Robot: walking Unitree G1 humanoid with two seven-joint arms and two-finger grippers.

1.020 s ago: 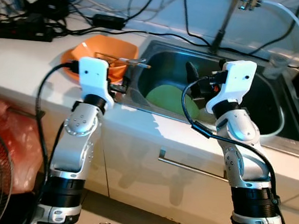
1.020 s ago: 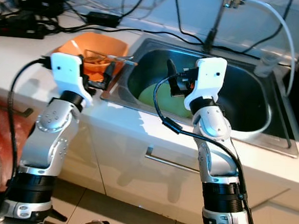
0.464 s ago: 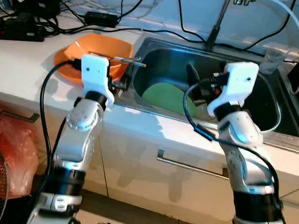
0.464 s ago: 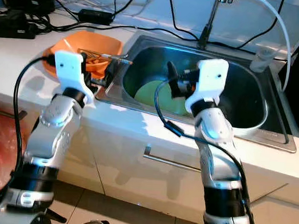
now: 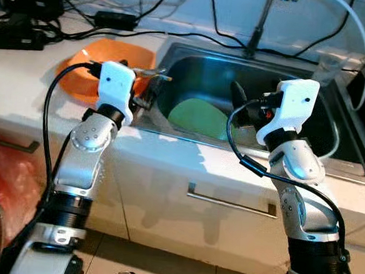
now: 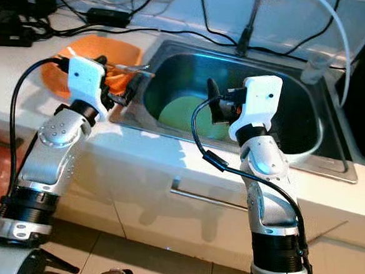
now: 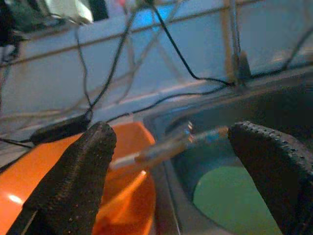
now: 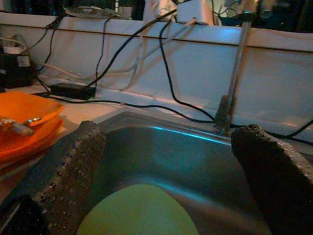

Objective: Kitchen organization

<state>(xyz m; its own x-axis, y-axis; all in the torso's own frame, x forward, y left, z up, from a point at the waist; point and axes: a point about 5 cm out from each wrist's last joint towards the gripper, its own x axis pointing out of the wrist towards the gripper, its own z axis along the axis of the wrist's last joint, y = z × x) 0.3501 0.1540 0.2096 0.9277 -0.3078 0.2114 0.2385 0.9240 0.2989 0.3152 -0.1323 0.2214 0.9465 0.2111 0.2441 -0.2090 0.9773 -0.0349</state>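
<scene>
Looking down at a white counter (image 5: 31,64) with a steel sink (image 5: 312,77) set into it, robot parked right in front. Largest thing in the sink is a green plate (image 5: 199,116) lying on the bottom, and on the counter just left of the sink sits an orange bowl (image 5: 80,76) with a metal utensil (image 5: 150,74) resting across its rim, tip poking out over the sink edge.

Left gripper (image 7: 171,161) hovers by the bowl's near rim, fingers spread wide, nothing in them, utensil lined up in the gap but not touched. Right gripper (image 8: 161,166) hangs over the sink above the plate, also wide open and empty.

My guess: it's still lining up for a pick. Next move for the left needs a short reach forward and a close on that thin handle, which looks easy to knock off the rim.

Versus a second ago: the view has shifted a little, the left arm has turned and its gripper has edged toward the sink, the right arm looks about the same relative to the sink
</scene>
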